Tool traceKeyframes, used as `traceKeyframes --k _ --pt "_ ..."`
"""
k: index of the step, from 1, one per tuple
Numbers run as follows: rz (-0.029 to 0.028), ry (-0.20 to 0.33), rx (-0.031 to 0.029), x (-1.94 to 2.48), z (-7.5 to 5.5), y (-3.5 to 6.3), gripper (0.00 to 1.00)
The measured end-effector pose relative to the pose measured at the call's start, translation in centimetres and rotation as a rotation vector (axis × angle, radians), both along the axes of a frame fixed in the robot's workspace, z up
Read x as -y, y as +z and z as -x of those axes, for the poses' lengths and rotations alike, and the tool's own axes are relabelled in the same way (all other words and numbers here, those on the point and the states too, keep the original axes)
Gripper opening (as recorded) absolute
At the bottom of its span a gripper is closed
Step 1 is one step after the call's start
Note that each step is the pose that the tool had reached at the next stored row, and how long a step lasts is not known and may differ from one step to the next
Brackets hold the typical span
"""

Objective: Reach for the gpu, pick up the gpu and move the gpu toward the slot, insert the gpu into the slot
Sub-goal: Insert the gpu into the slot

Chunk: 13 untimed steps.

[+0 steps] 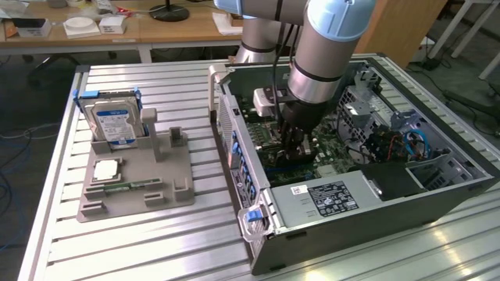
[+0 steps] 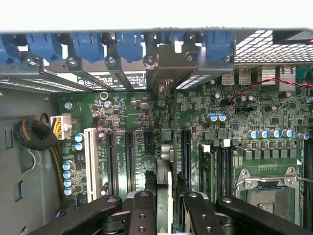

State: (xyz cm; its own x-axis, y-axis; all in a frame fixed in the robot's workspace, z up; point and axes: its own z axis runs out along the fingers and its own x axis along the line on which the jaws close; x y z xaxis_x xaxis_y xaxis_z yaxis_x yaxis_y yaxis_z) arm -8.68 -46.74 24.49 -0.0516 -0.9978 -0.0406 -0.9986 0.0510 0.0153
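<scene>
Gpu (image 2: 167, 169) seen edge-on in wrist view: thin upright card, pale bracket end up by the case's rear slots, pinched in pincer (image 2: 165, 198) over the green motherboard (image 2: 254, 122) inside the open PC case (image 1: 375, 199). Black connectors stand close either side. Hard drive (image 1: 113, 120) sits on grey fixture (image 1: 149, 181) nr bench's far corner, well apart.

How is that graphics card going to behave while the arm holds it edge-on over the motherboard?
The graphics card looks thin and rigid, so it should stay stiff, not droop, in the end effector. Gripped edge-on between narrow fingers, it could probably pivot if it catches on the motherboard. Its small exposed components suggest it is fragile under side loads.
</scene>
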Motion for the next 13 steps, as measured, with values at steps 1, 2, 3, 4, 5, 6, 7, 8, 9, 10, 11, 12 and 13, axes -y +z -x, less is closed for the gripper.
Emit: traceKeyframes --k 1,2,3,4,5,6,7,8,9,10,11,12,13 --pt "0.0000 0.000 -0.0001 0.00 0.00 0.00 0.27" --pt "-0.0001 0.000 0.0000 0.00 0.00 0.01 0.27" --pt "-0.0004 0.000 0.0001 0.00 0.00 0.04 0.27" --pt "-0.0009 0.000 0.0003 -0.01 0.00 0.08 0.27" --pt "-0.0011 0.000 0.0004 -0.01 0.00 0.12 0.27" --pt "-0.0010 0.000 0.0004 -0.01 0.00 0.17 0.27" --pt "-0.0006 0.000 0.0002 -0.01 0.00 0.25 0.27" --pt "-0.0003 0.000 0.0001 0.00 0.00 0.34 0.27" --pt "-0.0003 0.000 0.0001 0.00 0.00 0.39 0.27" --pt "-0.0001 0.000 0.0000 0.00 0.01 0.47 0.27" --pt "-0.0002 0.000 0.0000 0.00 0.01 0.48 0.27" --pt "-0.0002 0.000 0.0000 0.00 0.00 0.49 0.27" --pt "-0.0002 0.000 0.0000 0.00 0.00 0.49 0.27"
